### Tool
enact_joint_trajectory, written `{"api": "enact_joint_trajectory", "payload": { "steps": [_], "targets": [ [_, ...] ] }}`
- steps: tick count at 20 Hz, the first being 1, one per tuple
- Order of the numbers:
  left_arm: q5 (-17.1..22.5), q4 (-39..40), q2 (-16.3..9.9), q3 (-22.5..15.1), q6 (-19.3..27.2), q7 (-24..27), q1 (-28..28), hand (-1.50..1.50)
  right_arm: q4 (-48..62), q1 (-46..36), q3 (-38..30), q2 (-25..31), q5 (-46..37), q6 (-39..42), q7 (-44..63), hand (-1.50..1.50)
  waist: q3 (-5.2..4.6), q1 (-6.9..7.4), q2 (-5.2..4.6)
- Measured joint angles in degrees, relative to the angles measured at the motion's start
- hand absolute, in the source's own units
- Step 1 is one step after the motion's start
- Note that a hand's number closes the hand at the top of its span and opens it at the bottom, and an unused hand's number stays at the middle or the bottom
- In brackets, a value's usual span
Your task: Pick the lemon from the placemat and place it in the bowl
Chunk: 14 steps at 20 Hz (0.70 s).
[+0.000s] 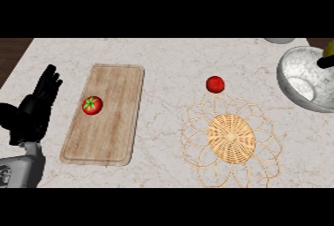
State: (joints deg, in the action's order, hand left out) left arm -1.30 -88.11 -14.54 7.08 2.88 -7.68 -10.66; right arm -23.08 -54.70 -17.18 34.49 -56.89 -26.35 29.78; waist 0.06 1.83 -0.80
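We look down on a pale marbled counter (169,57) with thin grey veins, lit evenly, and beyond the hand's far left side a strip of dark wooden floor (12,55) shows past the counter's edge.

Light is even and fairly bright across the pale marble counter (169,57), with no harsh glare. Shadows are faint: a thin dark line runs under the near edge of the wooden cutting board (104,132), and a soft one sits beneath the woven placemat (231,137). The metal bowl (306,84) at far right carries mottled white reflections.
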Motion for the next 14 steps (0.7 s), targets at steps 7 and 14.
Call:
{"api": "enact_joint_trajectory", "payload": {
  "steps": [7,14],
  "targets": [
    [0.3,-0.4,0.1,0.0,-0.7,-0.1,0.4,0.0,7.4,2.5,-6.0,3.3,6.1,5.2,-5.8,-1.5,0.11,0.21,-0.13],
    [0.2,0.0,0.0,0.8,-0.6,0.8,1.4,0.0,4.9,3.8,-15.0,2.7,16.5,2.5,-18.4,-1.5,0.18,-0.64,0.24]
  ]
}}
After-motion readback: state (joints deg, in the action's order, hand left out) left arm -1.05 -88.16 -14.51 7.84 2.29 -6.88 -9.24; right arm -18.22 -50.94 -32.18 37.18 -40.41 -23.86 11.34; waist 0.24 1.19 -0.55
